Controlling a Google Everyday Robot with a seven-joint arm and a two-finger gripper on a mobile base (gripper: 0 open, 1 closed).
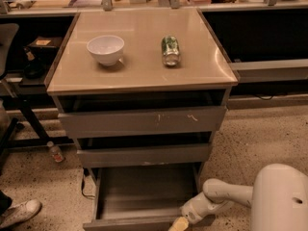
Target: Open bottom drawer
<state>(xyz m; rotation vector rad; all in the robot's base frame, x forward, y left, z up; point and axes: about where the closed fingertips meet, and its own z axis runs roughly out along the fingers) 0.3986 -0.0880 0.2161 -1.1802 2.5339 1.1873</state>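
The bottom drawer point(139, 196) of the grey cabinet is pulled far out, its shallow grey tray body showing and its plain front point(130, 224) at the lower edge of the view. My gripper point(177, 224) is at the drawer front's right end, its yellowish fingertips partly cut off by the picture's lower edge. Above are the mid-height front point(143, 155) and the tallest front point(142, 121) with white scratch marks, both nearly shut.
A white bowl point(105, 48) and a green can point(170, 50) lying on its side rest on the cabinet top point(139, 71). My white arm point(279, 201) fills the lower right. A shoe point(19, 212) and a small bottle point(55, 151) are on the floor at left.
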